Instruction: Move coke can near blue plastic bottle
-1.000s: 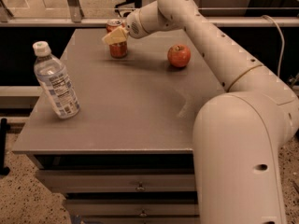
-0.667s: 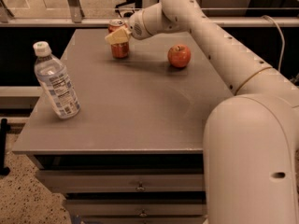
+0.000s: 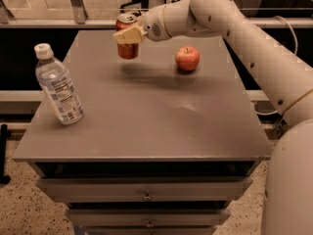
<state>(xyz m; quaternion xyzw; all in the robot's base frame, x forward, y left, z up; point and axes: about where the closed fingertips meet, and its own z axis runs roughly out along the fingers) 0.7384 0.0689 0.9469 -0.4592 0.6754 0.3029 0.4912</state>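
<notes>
Coke can, small, red aluminium with a silver top (image 3: 128, 51), clamped in the cream two-finger gripper (image 3: 128, 35).

The jaws are closed to the can's width across its upper half, holding it upright and clear of the grey table (image 3: 161, 116), its shadow apart beneath. The white arm (image 3: 234, 23) reaches in from the right, wrist level. The clear bluish plastic bottle with a white cap (image 3: 57, 84) stands well apart, below-left of the jaws; the round red apple (image 3: 187, 58) sits near, to their right.

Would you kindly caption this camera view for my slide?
Gripper holds coke can above table's far end; bottle at left, apple at right.
</notes>
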